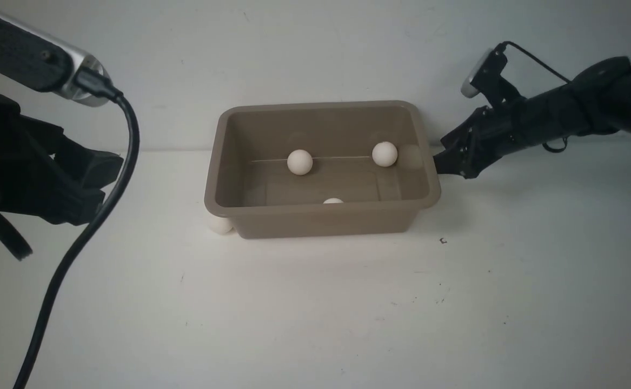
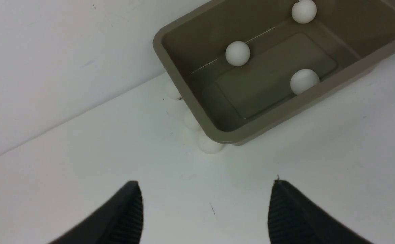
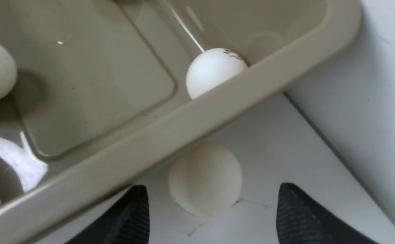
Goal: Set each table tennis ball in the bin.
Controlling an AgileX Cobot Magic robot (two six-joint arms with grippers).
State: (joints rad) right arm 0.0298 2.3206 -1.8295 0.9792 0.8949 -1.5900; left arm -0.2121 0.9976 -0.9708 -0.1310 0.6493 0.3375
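The left gripper (image 2: pixel 205 185) hangs at 9 o'clock from the bin (image 1: pixel 320 221), fingers apart with nothing between them. Its cable (image 1: pixel 134 146) droops toward the table (image 1: pixel 315 324). Three loose balls (image 2: pixel 210 144) lie in a row tight against the bin's 9 o'clock side, partly under the flared rim, which will likely crowd any grab.

Inside the bin are a middle ball (image 1: pixel 299 162), a near ball (image 1: pixel 333 201) at 6 o'clock against the front side, and a marked ball (image 3: pixel 214 71) at 2 o'clock.

A seventh ball (image 3: pixel 205 178) lies outside at 3 o'clock, beside the bin and clear of the wall (image 3: pixel 370 118). The right gripper (image 1: pixel 445 162) flanks it with spread fingers, not clamped. By my count, three are in and four remain.
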